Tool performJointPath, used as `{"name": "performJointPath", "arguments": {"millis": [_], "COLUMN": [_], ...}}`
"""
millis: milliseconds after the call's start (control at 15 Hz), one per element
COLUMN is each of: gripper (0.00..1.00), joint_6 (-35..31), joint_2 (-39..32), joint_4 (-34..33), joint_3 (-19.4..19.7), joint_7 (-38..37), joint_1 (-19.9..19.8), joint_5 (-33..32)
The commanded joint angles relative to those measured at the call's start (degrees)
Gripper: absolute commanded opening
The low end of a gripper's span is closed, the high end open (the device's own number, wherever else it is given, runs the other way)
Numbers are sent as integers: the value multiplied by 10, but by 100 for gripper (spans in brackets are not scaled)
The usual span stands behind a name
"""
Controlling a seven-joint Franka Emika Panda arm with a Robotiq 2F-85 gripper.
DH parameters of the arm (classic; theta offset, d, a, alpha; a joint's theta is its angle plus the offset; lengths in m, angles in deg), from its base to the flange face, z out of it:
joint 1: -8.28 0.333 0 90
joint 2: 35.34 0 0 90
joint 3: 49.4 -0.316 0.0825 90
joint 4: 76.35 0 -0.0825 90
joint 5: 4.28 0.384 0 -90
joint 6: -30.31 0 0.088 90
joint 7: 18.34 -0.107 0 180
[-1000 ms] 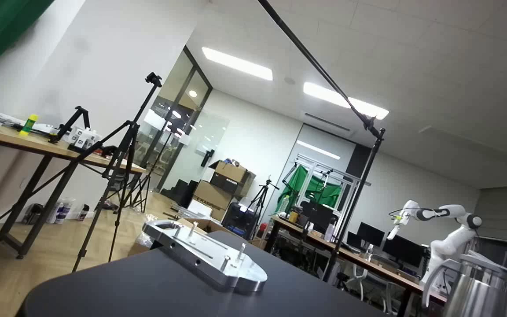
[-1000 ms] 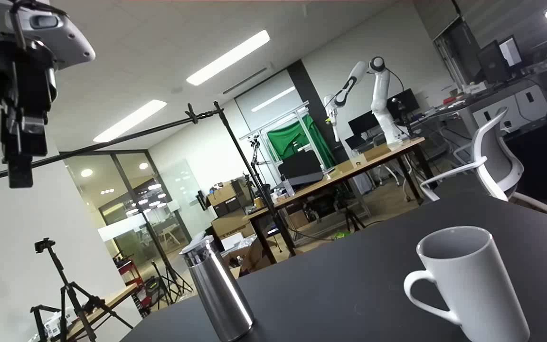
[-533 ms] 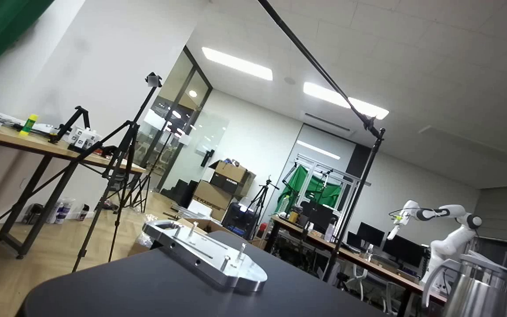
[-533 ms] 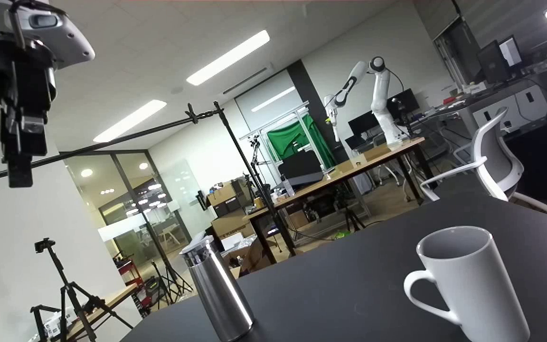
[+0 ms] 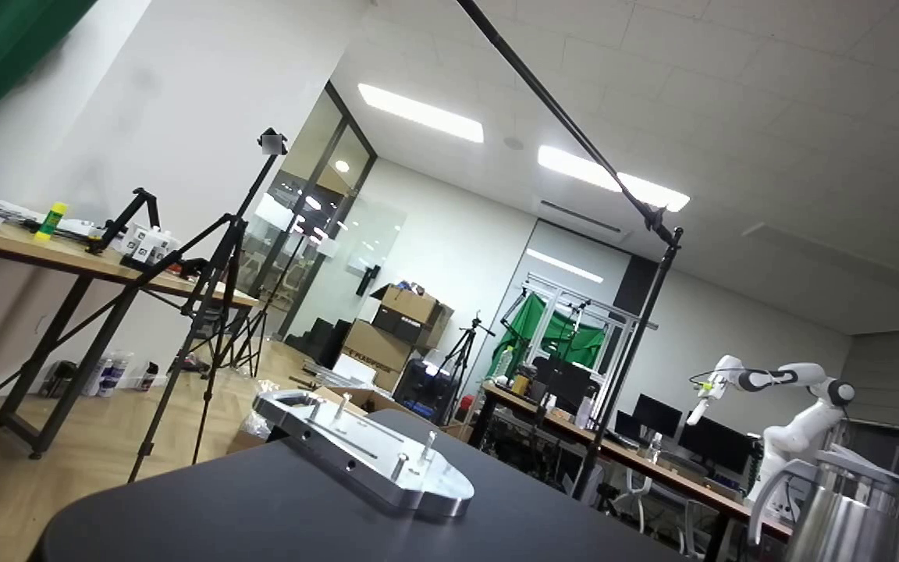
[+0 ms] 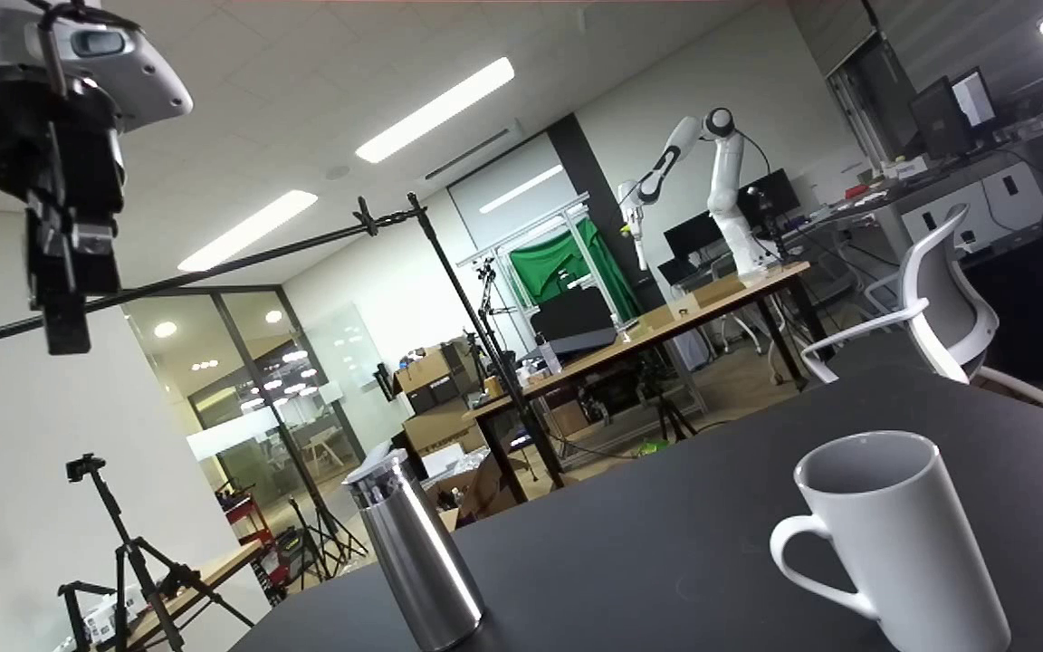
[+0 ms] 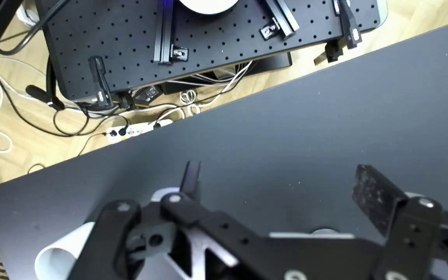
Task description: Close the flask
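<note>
Flask [image 5: 851, 519], base cut off in an exterior view, stands on the worktop [image 6: 630, 561] well apart from the mug [image 6: 915, 561], which the fingers [image 7: 375, 198], spread wide, partly hide in the wrist view.

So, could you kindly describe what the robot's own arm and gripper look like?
In an exterior view, the arm's rounded white-grey housing carries a grey-blue oval patch, and a black cable runs beside it. The black two-fingered gripper has jointed links with silver screw heads; one flat fingertip pad shows pale scuffs. Most of the arm is out of view.
</note>
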Motion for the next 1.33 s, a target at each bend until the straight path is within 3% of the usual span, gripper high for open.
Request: {"name": "performJointPath", "arguments": {"millis": [0, 67, 333, 733, 1000, 1067, 1267], "gripper": [75, 73, 45, 3, 0, 1, 1], "joint_6": [-61, -88, -174, -209, -183, -214, -203], "joint_2": [-87, -113, -235, -354, -389, -369, -381], "joint_4": [-54, -69, -154, -271, -312, -275, -289], "joint_3": [13, 15, 18, 10, 5, 13, 11], "joint_7": [-7, -15, -56, -123, -134, -110, -116], "joint_1": [-19, -25, -38, -7, 25, 21, 33], "joint_5": [-16, -19, -30, -42, -37, -32, -32]}}
